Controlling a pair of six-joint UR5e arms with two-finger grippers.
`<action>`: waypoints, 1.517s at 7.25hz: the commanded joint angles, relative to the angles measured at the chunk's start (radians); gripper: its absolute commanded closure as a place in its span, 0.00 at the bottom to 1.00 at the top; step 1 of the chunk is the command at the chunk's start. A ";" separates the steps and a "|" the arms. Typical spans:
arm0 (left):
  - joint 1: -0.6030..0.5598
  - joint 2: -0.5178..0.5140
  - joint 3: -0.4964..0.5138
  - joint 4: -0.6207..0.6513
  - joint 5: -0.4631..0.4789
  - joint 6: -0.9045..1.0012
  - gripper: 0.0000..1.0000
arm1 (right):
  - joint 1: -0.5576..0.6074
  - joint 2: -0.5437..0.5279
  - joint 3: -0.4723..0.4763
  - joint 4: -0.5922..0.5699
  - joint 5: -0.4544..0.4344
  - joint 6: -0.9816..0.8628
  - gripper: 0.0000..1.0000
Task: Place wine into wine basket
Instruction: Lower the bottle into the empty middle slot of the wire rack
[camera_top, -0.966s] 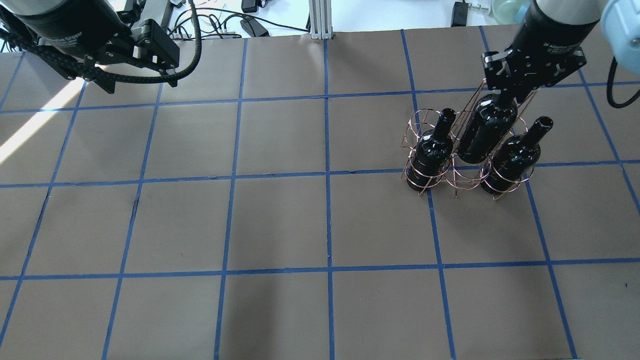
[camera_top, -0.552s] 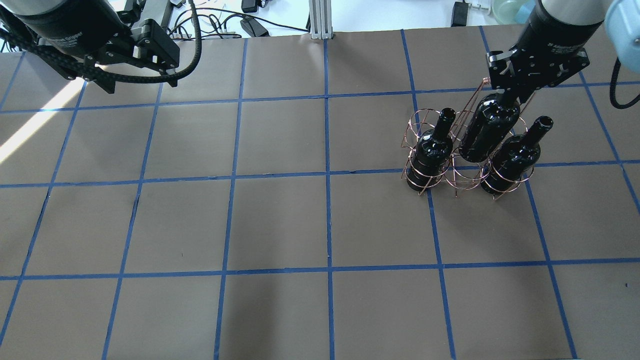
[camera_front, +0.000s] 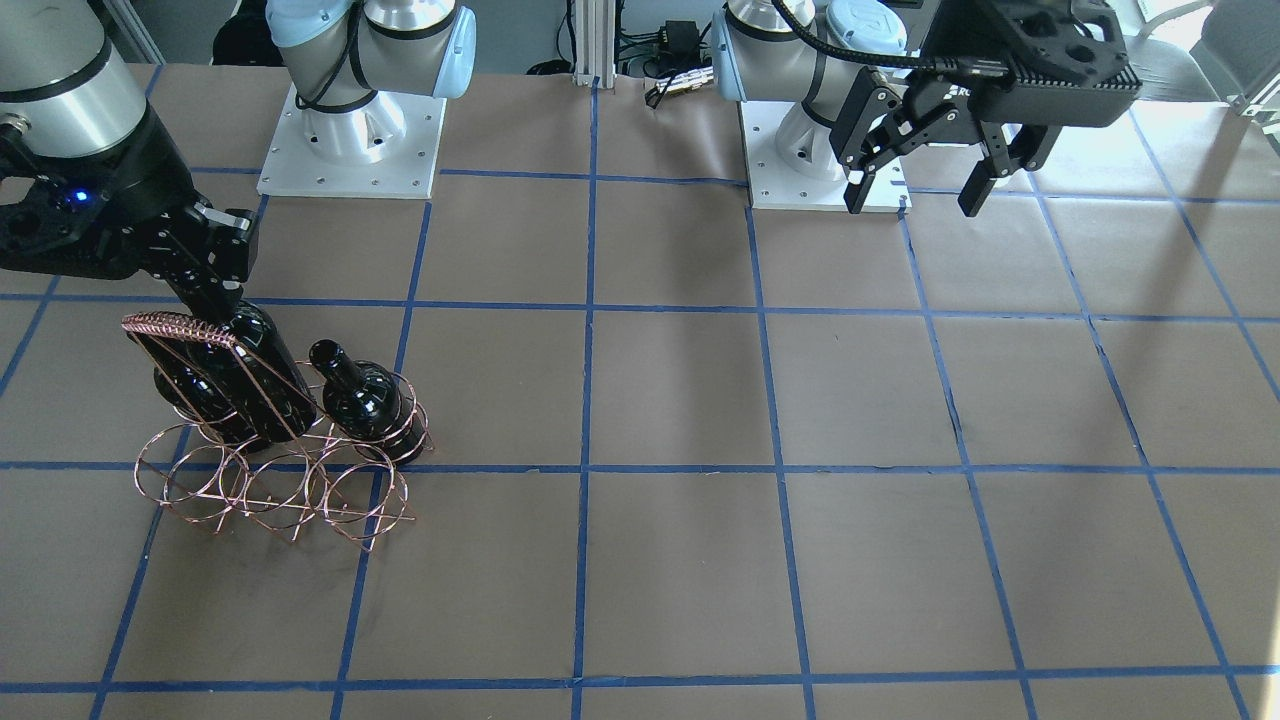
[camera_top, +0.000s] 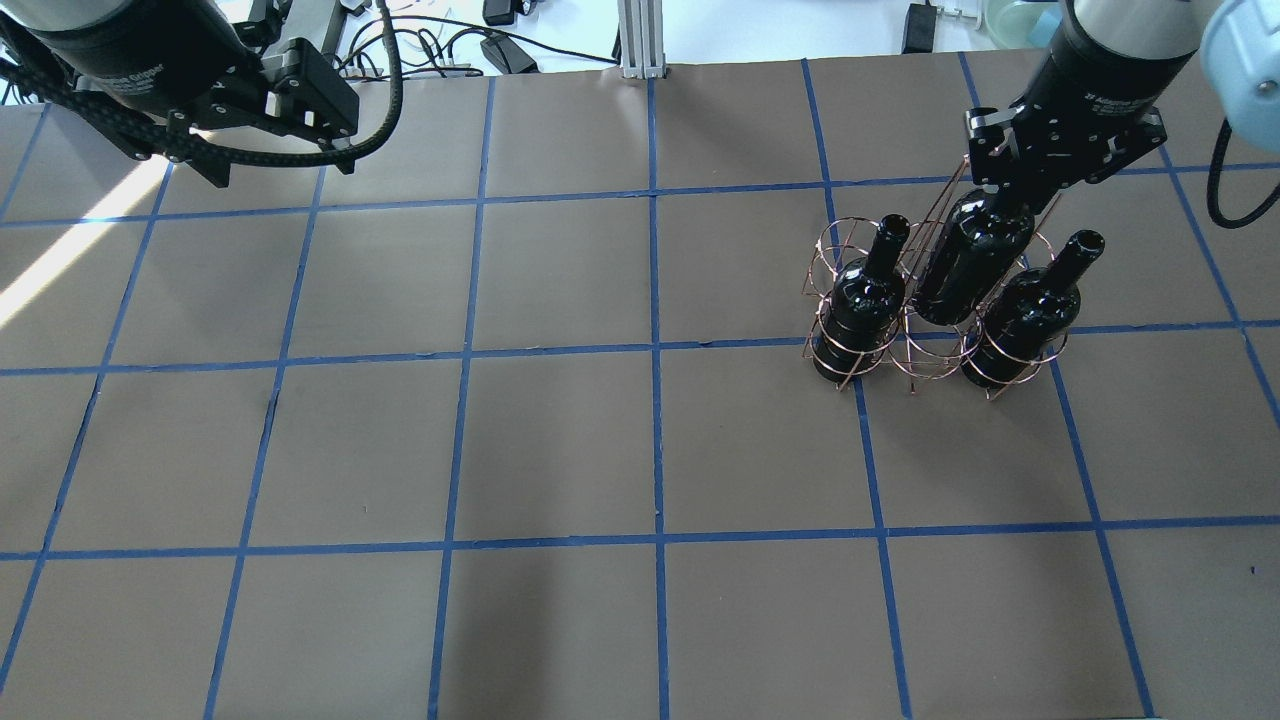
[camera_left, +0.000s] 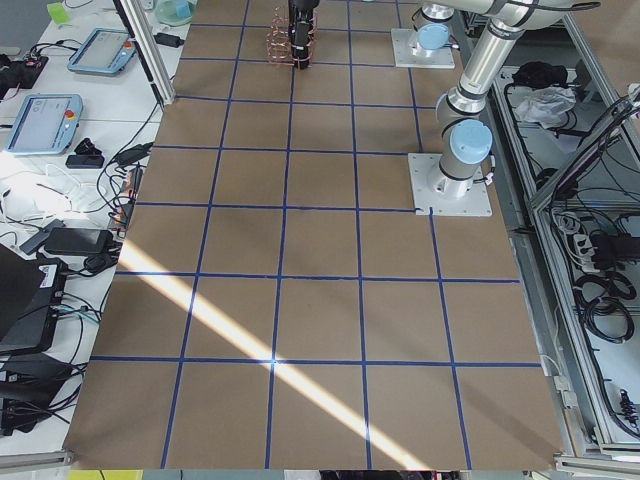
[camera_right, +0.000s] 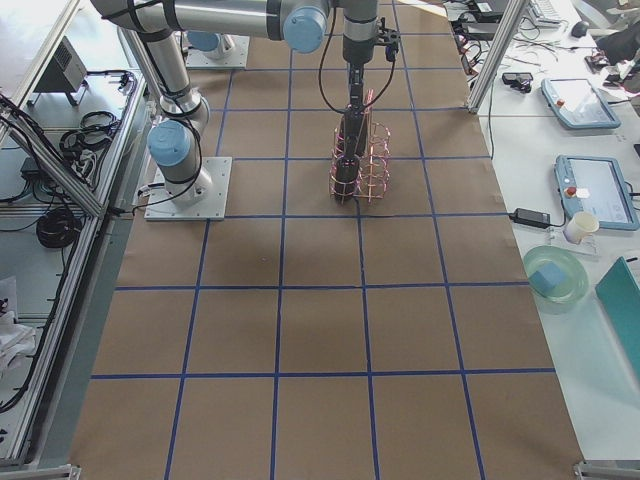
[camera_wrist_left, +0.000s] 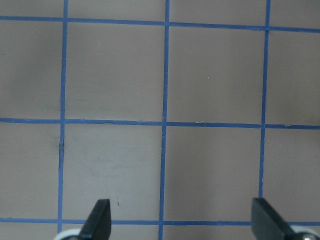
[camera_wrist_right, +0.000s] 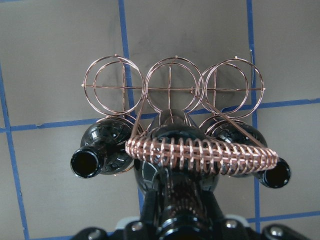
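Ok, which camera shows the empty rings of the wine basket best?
The right wrist-mounted view: it looks straight down through the wine basket's three empty rings, table visible through each. The front-facing view shows them slanted; overhead, the bottles mostly cover them; both side views show the basket too small.

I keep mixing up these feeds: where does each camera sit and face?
Front: across table, faces bases; both arms.
Overhead: behind bases, looks down; both arms.
Left side: table's left end; left arm near.
Right side: right end; right arm near.
Left wrist: down on table; open left hand.
Right wrist: down on basket; right hand grips bottle.
Front and overhead share the basket.
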 joint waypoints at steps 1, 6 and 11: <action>0.000 0.000 0.000 0.000 -0.001 0.000 0.00 | 0.002 -0.004 -0.005 0.010 -0.003 0.014 1.00; 0.000 0.000 0.000 0.000 -0.001 0.000 0.00 | -0.006 0.005 0.006 0.037 -0.011 -0.002 1.00; 0.000 0.000 0.000 0.000 -0.001 0.000 0.00 | -0.003 0.053 0.115 -0.079 0.001 -0.001 1.00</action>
